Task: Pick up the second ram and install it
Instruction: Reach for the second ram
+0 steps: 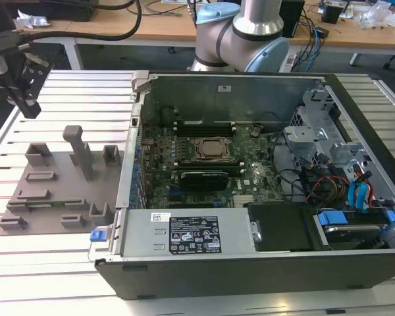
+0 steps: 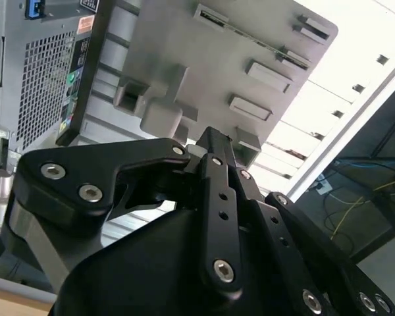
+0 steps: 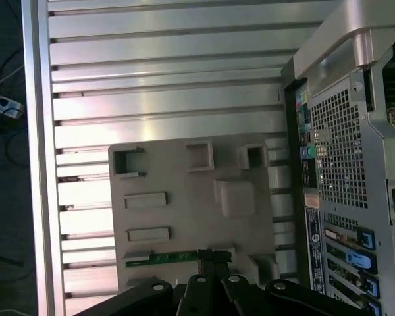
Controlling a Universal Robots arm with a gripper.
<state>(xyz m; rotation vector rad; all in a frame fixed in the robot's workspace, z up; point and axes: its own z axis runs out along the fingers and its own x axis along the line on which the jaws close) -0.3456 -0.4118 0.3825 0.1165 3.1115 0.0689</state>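
Pickup looks like the step in hand: the gripper (image 1: 27,104) hangs over the matte grey, blocky fixture plate (image 3: 184,210), on the exterior view's left of the computer case (image 1: 250,280). How far open it is I cannot tell, and it appears empty. The second ram (image 3: 164,259), a thin rigid green stick, sits slotted at the plate's near side. Taking it likely calls for squaring to its narrow edge.

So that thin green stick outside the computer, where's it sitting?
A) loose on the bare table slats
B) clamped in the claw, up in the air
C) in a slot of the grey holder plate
C: in the first wrist view the green ram stick lies in a slot of the grey holder plate, beside the computer case.
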